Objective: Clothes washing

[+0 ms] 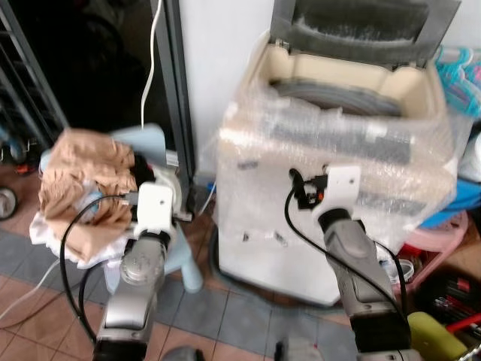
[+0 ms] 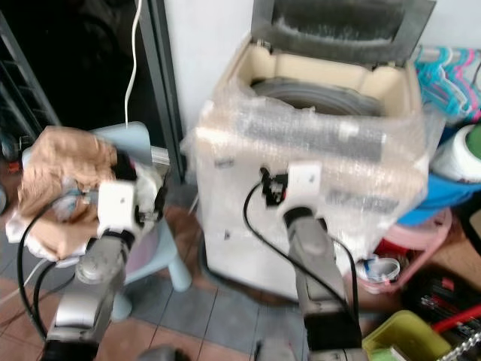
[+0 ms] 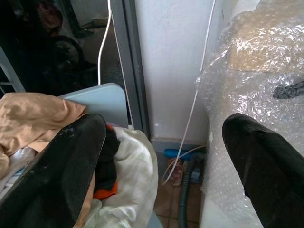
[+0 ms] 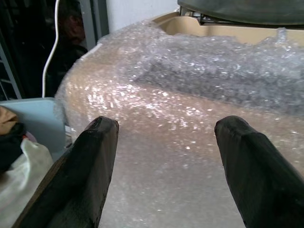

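**Laundry Still Heaped on the Chair, Washer Open and Waiting**

While the washing machine (image 1: 331, 150) stood at the right with its lid (image 1: 368, 26) raised against the far wall, no garment had yet been put into it. Its body was wrapped in bubble film (image 4: 190, 95), apparently left on as protection, and the open tub (image 2: 323, 94) could be seen under the lid. That the lid was already up was judged to be a preparation for loading.

At the left, a pale blue chair (image 1: 161, 143) had been used as a stand for the clothes pile (image 1: 86, 192), which lay heaped on its seat. A tan garment (image 3: 33, 116) was on top, with pale cloth (image 3: 133, 180) and a scrap of black and orange beneath it.

The left pincer (image 3: 161, 166) was held just above the near right edge of the pile, its fingers (image 3: 52, 175) spread wide and nothing gripped between them; one finger was close beside the pale cloth. This was read as an approach for a first grasp. The right pincer (image 4: 166, 166) was likewise spread and empty, raised before the machine's wrapped front, probably kept ready near the opening.

A white cable (image 3: 102, 42) hung down beside the dark doorway (image 1: 75, 60) behind the chair. Snagging of a trailing sleeve on the chair was judged a risk.
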